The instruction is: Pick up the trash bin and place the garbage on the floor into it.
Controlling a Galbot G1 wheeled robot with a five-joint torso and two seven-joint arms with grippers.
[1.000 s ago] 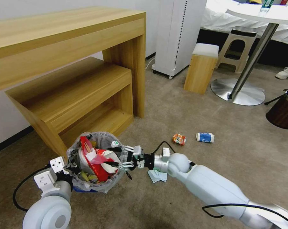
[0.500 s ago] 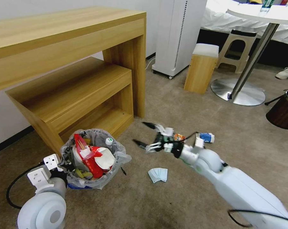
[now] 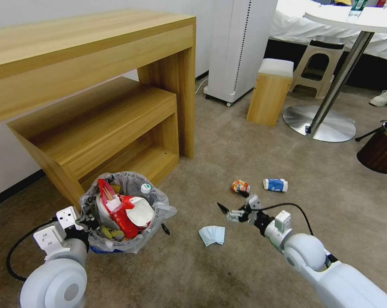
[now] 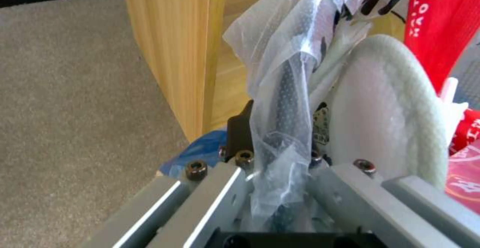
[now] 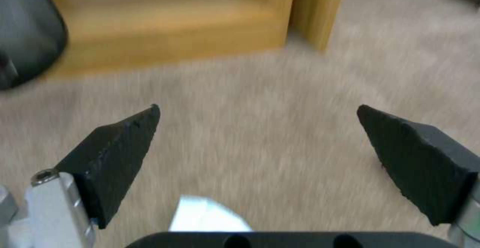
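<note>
Three pieces of garbage lie loose on the floor (image 3: 244,273): a pale-blue tissue pack (image 3: 212,235), an orange can (image 3: 240,186) and a blue-white cup (image 3: 275,185), can and cup near each other. The trash bin (image 3: 124,213) sits low beside the wooden shelf unit (image 3: 103,128), already stuffed with red wrappers and a white slipper (image 4: 385,113). My left end effector (image 3: 81,222) is clamped on the bin's rim, with the crinkly liner bunched between the fingers in the left wrist view.

My right end effector (image 3: 235,208) hangs with its fingertips (image 5: 120,143) spread wide, nothing between them, above bare carpet between the tissue pack and the can; a pale edge shows at the bottom of the right wrist view, likely the tissue.

To do this pick well, I judge I should centre the spread over one item first, come straight down so both tips straddle it, and close only once they reach the carpet. The tissue is flat and soft, so pinching its short sides should grip better than scraping across it. The bin should stay level so the heaped load does not spill.
</note>
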